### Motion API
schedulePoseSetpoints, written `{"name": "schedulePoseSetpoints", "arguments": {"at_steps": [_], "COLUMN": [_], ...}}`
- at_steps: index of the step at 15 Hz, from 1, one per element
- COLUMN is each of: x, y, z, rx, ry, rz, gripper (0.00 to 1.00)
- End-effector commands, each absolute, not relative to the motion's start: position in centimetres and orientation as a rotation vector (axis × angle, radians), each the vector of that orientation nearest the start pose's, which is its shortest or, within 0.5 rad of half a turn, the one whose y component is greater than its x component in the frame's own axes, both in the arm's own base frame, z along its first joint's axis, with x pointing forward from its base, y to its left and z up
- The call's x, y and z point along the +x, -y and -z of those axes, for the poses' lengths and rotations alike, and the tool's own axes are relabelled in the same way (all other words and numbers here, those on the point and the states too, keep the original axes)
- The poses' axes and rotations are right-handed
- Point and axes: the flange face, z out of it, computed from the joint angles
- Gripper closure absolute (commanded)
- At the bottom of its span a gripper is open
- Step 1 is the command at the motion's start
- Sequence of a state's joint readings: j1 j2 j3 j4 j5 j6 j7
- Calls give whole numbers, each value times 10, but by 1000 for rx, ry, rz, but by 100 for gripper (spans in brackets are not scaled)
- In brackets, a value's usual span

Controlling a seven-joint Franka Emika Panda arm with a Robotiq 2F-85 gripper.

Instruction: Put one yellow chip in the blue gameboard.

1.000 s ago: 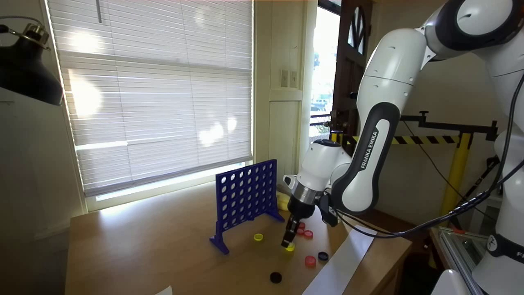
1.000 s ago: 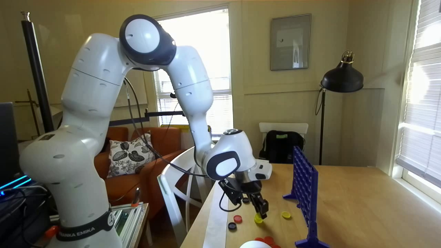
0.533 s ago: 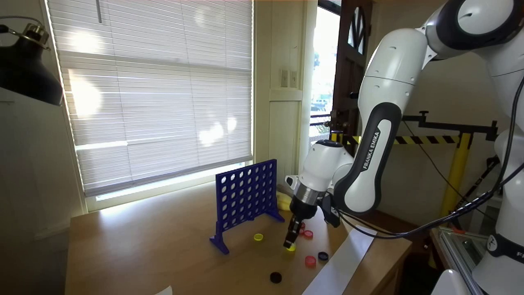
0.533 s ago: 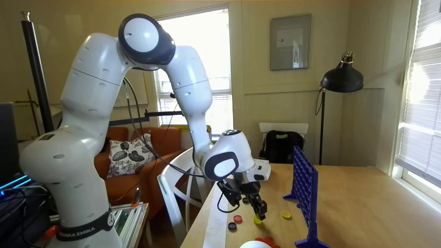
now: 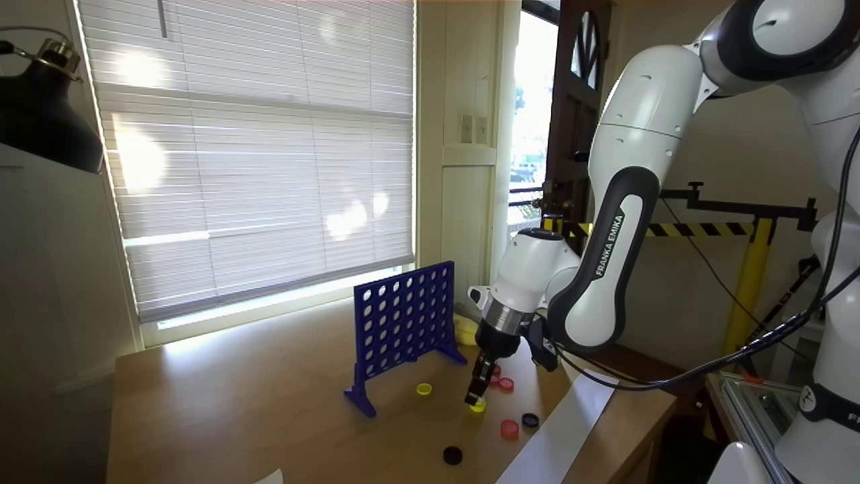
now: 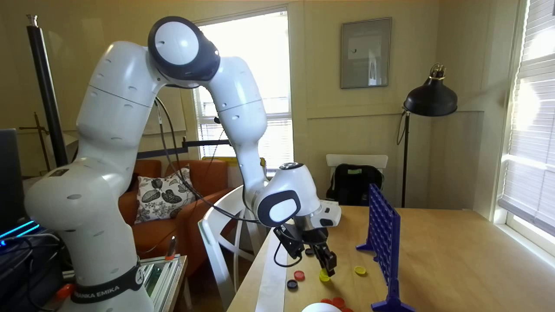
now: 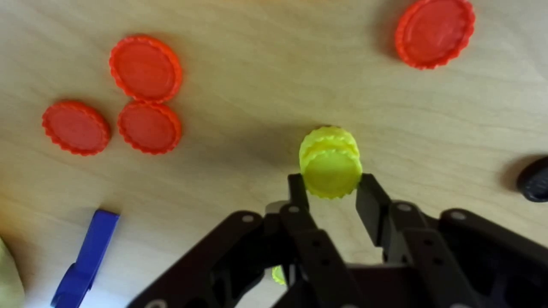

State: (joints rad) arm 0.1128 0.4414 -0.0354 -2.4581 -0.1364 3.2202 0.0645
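Blue gameboard (image 5: 403, 318) upright on wooden table (image 5: 255, 390), gripper (image 7: 330, 182) on its robot-facing side, fingertips (image 7: 298, 188) partly apart, pinching upper yellow chip (image 7: 333, 174) by opposite edges, second yellow chip (image 7: 329, 134) overlapped beneath, third yellow chip (image 5: 424, 389) between these and the gameboard

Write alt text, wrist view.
The tool appears closed on an upper yellow chip, another yellow chip showing beneath it. Three red chips lie upper left on the wooden table, a fourth upper right. A black chip is cut off at right, a blue gameboard foot at lower left.
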Motion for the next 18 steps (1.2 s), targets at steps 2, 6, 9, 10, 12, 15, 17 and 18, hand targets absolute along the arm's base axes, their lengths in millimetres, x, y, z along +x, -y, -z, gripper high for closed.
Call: {"name": "schedulePoseSetpoints", "arguments": {"at_steps": [2, 6, 9, 10, 12, 15, 17, 18], "x": [488, 487, 487, 487, 486, 486, 485, 485], "y": [-49, -49, -49, -49, -49, -48, -48, -48], "z": [-160, -159, -158, -158, -158, -158, -158, -158], "rx": [-3094, -3095, -3096, -3096, -3096, -3099, -3099, -3099], "ry": [260, 260, 259, 259, 258, 244, 245, 246], "rz": [515, 513, 511, 510, 509, 507, 507, 507], "gripper": [90, 90, 90, 90, 90, 38, 27, 19]}}
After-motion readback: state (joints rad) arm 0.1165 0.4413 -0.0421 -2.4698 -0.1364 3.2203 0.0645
